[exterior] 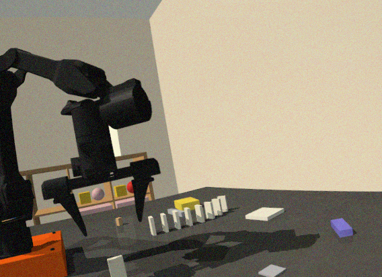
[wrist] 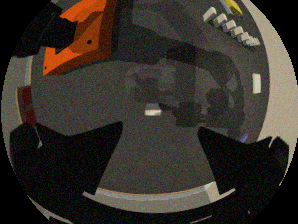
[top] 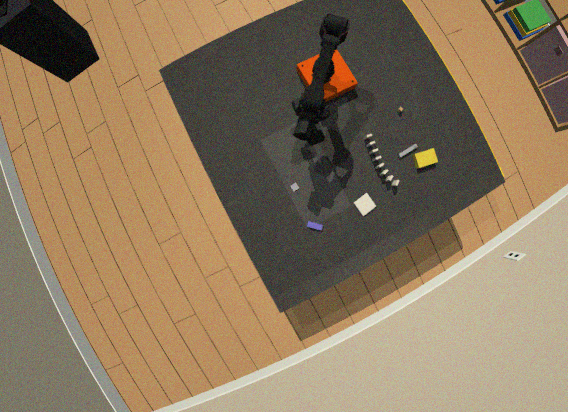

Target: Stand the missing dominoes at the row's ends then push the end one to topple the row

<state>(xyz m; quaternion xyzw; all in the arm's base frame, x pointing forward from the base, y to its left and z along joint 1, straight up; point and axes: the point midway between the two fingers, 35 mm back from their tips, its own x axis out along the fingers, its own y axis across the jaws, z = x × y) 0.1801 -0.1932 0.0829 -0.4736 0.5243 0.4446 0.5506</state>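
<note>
1. A lone off-white domino [exterior: 117,267] [wrist: 153,112] appears upright on the dark surface [top: 240,111] [exterior: 302,209] [wrist: 150,165], near the orange base [top: 345,83] [exterior: 50,259] [wrist: 100,30]. It is a plain, narrow rectangular block; the exterior view cuts off its foot.
2. The jaws are spread wide and released, with nothing between them, and hang above the surface. The wrist view shows the lone domino below, in the gap between their tips.
3. Eight matching pale dominoes [top: 377,157] [exterior: 188,216] [wrist: 230,26] stand apart in a gently curved row, well away from the lone one.
4. Behind them in the exterior view, a shelf unit [top: 512,48] [exterior: 29,192] has open compartments: a yellow block and a pinkish ball share one; another yellow block and a red ball share the next.
5. From the top, another compartment holds a stack with green uppermost, yellow and blue beneath.
6. A cream slab [top: 365,204] [exterior: 265,214] [wrist: 257,83] lies flat near the row.
</note>
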